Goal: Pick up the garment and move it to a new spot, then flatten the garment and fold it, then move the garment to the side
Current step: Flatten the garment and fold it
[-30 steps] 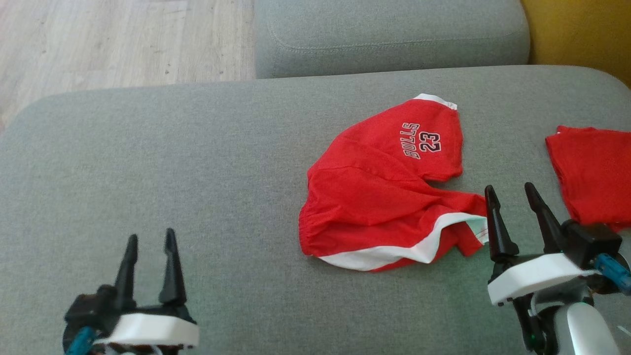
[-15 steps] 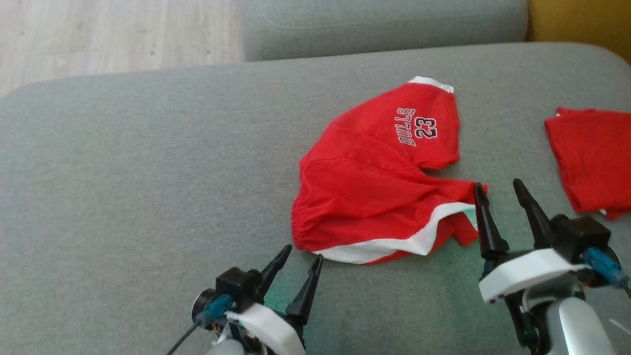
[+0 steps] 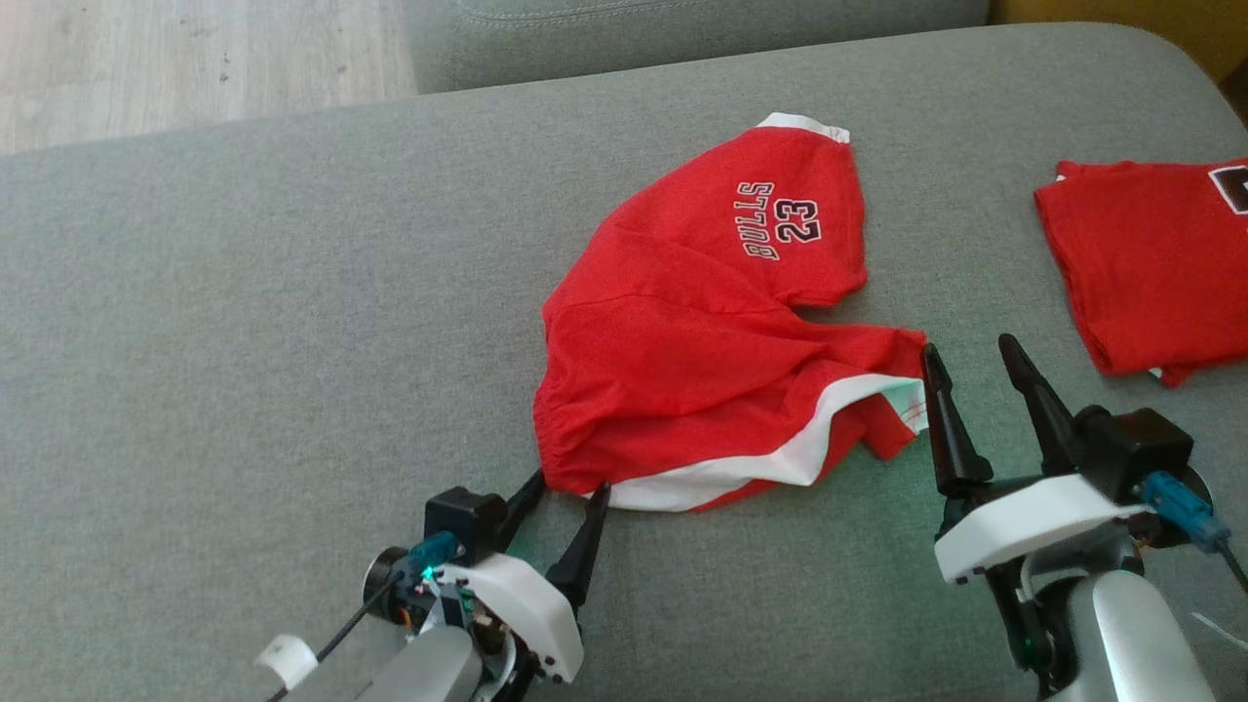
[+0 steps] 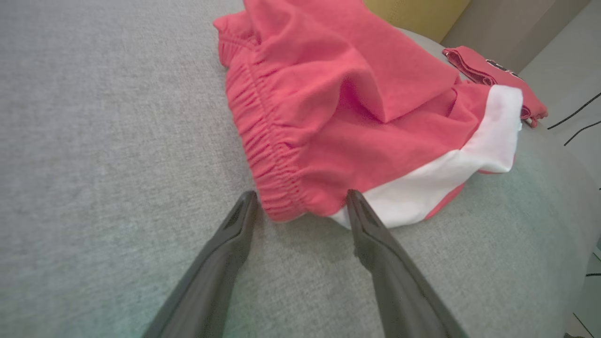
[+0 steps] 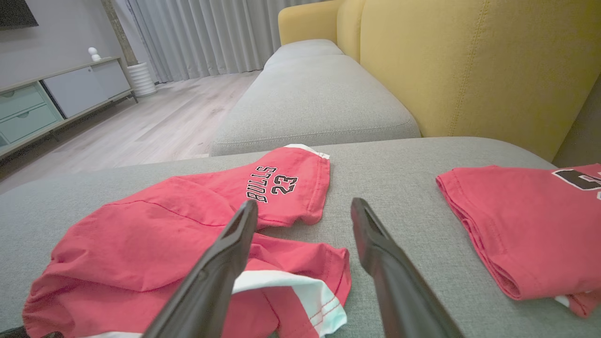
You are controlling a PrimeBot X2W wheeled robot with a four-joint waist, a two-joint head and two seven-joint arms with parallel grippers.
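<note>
Left gripper point(image 3: 570, 481) comes in low from the bottom of the head view, its forearm slanting up and to the right, its two dark fingers spread wide and holding nothing; the tips straddle the nearest corner of the red shorts point(image 3: 682, 361), one over the grey cushion point(image 3: 244, 292) just outside the gathered waistband, the other by the white band; whether either tip touches the cloth I cannot tell. Right gripper point(image 3: 966, 343) stands at the lower right, fingers pointing up the head view, likewise fully parted and empty; the finger nearer the shorts has its tip beside the right-hand leg opening, the other is over bare cushion.

The shorts lie crumpled a little right of the cushion's middle, between the two grippers; the elastic waistband is puckered along the left edge; a broad white band runs along the near side and curls into the open leg; one leg lies toward the far side, white-trimmed at its end, printed "BULLS 23"; soft folds cross the middle. A second red garment point(image 3: 1141, 263) lies folded well apart at the right.
</note>
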